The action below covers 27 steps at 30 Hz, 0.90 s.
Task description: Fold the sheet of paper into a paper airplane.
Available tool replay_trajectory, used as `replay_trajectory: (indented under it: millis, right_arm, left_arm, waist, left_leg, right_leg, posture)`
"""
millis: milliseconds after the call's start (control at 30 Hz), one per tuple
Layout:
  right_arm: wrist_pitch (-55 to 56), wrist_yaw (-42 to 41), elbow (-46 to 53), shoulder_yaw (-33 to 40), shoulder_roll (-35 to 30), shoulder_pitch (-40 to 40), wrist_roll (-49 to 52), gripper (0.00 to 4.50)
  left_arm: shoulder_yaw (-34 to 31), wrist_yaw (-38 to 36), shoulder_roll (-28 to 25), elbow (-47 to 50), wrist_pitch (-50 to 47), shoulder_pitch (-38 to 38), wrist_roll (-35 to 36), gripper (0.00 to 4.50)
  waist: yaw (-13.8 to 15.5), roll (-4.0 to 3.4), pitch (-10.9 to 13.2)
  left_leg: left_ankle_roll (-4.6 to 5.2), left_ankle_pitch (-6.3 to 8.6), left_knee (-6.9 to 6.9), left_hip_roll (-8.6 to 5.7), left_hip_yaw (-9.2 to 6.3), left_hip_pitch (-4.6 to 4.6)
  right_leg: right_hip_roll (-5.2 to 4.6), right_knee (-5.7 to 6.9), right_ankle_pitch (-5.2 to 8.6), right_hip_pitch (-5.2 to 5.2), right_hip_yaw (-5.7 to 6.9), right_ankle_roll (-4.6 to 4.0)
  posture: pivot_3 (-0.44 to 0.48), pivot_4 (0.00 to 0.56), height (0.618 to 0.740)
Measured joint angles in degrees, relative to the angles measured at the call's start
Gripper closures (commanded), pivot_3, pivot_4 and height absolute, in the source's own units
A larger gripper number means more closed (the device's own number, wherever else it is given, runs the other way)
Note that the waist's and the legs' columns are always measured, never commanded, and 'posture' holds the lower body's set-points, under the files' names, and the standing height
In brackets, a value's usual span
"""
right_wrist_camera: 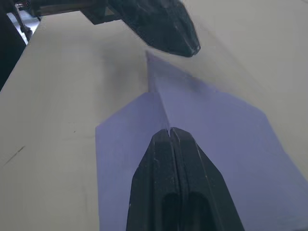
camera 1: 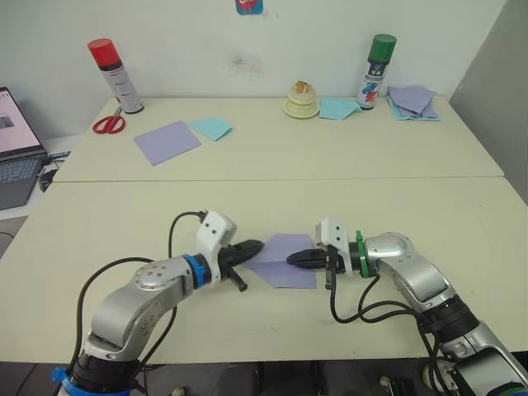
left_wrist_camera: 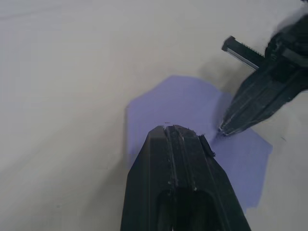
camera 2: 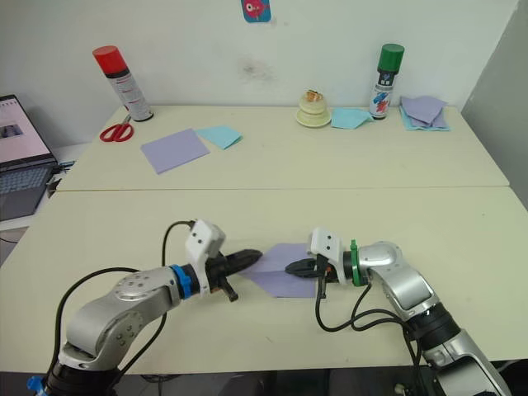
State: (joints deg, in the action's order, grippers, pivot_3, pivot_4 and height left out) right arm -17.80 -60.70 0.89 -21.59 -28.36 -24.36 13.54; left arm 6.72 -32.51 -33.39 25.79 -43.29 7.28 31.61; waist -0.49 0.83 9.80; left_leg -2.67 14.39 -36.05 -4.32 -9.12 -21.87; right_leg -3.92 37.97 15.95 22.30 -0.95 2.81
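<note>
Sheet of paper [camera 1: 285,260], partly folded to a left-pointing tip, lies on the near table [camera 1: 272,198] between the closed left gripper [camera 1: 252,247] and closed right gripper [camera 1: 293,258], the right one pinching its middle crease, the left one above it without grasping.

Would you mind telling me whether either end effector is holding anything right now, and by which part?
The right gripper holds the sheet of paper by its middle crease. Both end effectors, left and right, are shut, the left one empty over the sheet of paper.
</note>
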Motion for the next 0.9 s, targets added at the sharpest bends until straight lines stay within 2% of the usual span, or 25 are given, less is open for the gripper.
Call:
replay_trajectory:
  millis: [200,533,700,900]
  right_arm:
    - [-0.3,-0.2,0.1,-0.2,-0.2,1.5,-1.5,4.50]
    - [-5.1,-3.3,4.9,2.1,0.1,2.2,4.6,4.50]
    - [-3.7,-0.7,1.8,2.5,2.0,0.0,2.7,4.50]
    - [-1.4,0.3,-1.2,2.3,2.9,0.0,0.4,4.50]
  left_arm:
    - [2.1,-4.5,-2.7,-0.4,2.4,-1.4,-2.8,4.47]
    - [1.1,-6.6,-1.7,-0.5,2.7,-2.0,-2.0,4.47]
    - [-1.0,-6.8,-1.3,-0.4,1.2,0.0,-0.3,4.47]
    - [0.4,-7.0,-1.7,-0.4,1.2,-2.1,-1.5,4.47]
  waist:
    - [0.0,0.00,0.0]
    - [0.0,0.00,0.0]
    - [0.0,0.00,0.0]
    - [-0.1,0.00,0.0]
  left_leg:
    - [0.00,0.00,0.00,0.00,0.00,0.01]
    - [0.21,0.12,-0.02,0.00,-0.05,0.00]
    - [0.17,0.09,-0.01,-0.01,-0.05,0.01]
    - [-0.01,-0.01,0.00,0.01,-0.04,-0.02]
  right_leg:
    - [0.01,0.00,0.00,-0.01,-0.01,0.00]
    - [0.00,0.00,0.00,-0.02,0.03,0.00]
    - [0.01,0.01,0.00,-0.02,0.04,0.00]
    - [0.00,0.00,0.00,0.01,0.02,0.00]
  posture:
    - [0.000,0.150,0.740]
    - [0.000,0.150,0.740]
    - [0.000,0.150,0.740]
    - [0.000,0.150,0.740]
